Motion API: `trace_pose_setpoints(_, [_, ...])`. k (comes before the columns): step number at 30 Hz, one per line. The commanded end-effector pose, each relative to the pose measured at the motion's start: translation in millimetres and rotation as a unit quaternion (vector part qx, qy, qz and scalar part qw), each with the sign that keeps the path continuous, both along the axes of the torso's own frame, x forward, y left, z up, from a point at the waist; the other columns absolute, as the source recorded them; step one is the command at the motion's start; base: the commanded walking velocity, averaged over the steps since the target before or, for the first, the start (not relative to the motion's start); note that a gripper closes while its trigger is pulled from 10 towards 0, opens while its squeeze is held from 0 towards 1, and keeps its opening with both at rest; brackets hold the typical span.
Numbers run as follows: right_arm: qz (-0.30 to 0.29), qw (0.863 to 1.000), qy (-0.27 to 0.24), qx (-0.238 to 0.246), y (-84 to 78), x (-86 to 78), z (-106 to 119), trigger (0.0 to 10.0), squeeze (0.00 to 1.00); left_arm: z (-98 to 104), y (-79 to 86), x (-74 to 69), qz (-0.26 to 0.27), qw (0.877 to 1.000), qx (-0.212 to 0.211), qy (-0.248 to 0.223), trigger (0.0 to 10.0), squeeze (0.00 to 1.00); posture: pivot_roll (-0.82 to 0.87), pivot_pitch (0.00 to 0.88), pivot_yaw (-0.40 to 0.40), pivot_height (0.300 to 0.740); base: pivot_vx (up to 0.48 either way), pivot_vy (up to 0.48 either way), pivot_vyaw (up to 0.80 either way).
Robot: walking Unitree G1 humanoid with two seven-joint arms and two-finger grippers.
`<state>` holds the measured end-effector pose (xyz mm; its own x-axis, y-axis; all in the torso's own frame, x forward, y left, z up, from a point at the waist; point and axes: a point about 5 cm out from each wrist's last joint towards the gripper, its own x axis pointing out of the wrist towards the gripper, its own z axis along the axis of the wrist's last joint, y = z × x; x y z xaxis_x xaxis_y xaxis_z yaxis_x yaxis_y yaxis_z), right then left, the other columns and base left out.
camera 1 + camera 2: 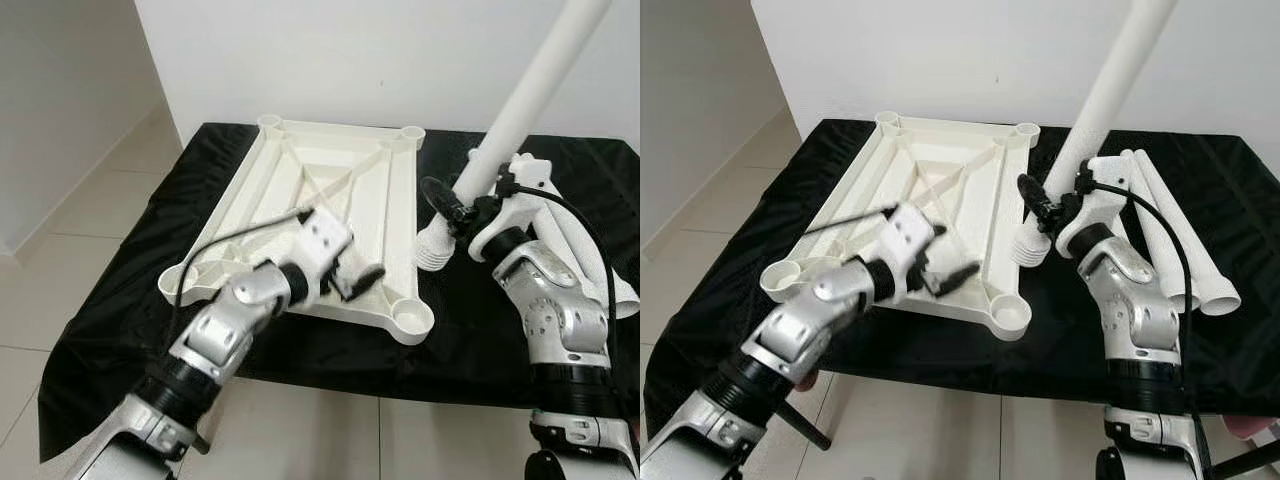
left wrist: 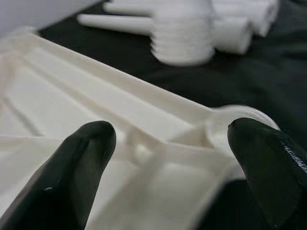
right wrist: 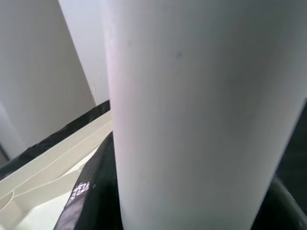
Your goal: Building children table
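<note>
A white plastic tabletop [image 1: 330, 190] lies upside down on the black-covered table, with round leg sockets at its corners. My right gripper [image 1: 462, 212] is shut on a long white table leg [image 1: 520, 95], held tilted, its threaded end [image 1: 434, 246] low beside the tabletop's right edge. That leg's smooth shaft [image 3: 192, 115] stands close in the right wrist view. My left gripper [image 1: 358, 276] stands open over the tabletop's near edge, close to the near right corner socket [image 1: 412, 317]. Between its fingertips [image 2: 86, 163] the white rim [image 2: 158, 143] shows.
Three more white legs [image 1: 1170, 230] lie on the black cloth [image 1: 480, 320] at the right, behind my right arm. The table's near edge meets a pale tiled floor [image 1: 60, 260]. A white wall [image 1: 350, 60] stands behind the table.
</note>
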<state>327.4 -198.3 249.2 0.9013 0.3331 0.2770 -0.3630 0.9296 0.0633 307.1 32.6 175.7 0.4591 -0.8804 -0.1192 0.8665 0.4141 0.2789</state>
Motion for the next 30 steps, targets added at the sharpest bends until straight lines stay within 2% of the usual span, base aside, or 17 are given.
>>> trace_pose_setpoints(1, [0.001, 1.0, -0.016, -0.004, -0.9, -5.3, 6.9, 10.0, 0.0, -15.0, 2.5, -4.0, -0.021, 0.999, 0.032, 0.003, 10.0, 0.0, -0.13, 0.069, 0.092, 0.74, 0.0, 0.0, 0.0])
trace_pose_setpoints(8, [0.008, 0.999, -0.021, -0.028, -6.6, -14.8, 6.3, 10.0, 0.0, -32.0, 6.1, -15.4, -0.065, 0.996, 0.057, 0.018, 10.0, 0.0, -0.14, 0.065, 0.086, 0.74, 0.0, 0.0, 0.0])
trace_pose_setpoints(15, [0.003, 0.999, -0.016, -0.032, -8.7, -17.6, 3.0, 10.0, 0.0, -43.0, 8.9, -14.7, -0.066, 0.994, 0.08, 0.025, 10.0, 0.0, -0.14, 0.063, 0.088, 0.74, 0.0, 0.0, 0.0])
trace_pose_setpoints(21, [0.0, 0.999, -0.018, -0.033, -8.4, -20.2, 3.7, 10.0, 0.0, -49.2, 11.8, -6.8, -0.05, 0.993, 0.097, 0.033, 10.0, 0.0, -0.15, 0.061, 0.097, 0.74, 0.0, 0.0, 0.0])
trace_pose_setpoints(22, [0.0, 0.999, -0.018, -0.032, -8.9, -21.6, 3.7, 10.0, 0.0, -48.3, 13.5, 1.2, -0.032, 0.993, 0.106, 0.028, 10.0, 0.0, -0.15, 0.061, 0.097, 0.74, 0.0, 0.0, 0.0])
trace_pose_setpoints(30, [0.0, 0.999, -0.017, -0.033, -9.0, -22.6, 3.8, 10.0, 0.0, -44.2, 20.7, 16.6, 0.002, 0.993, 0.115, 0.039, 10.0, 0.0, -0.15, 0.057, 0.099, 0.74, 0.0, 0.0, 0.0])
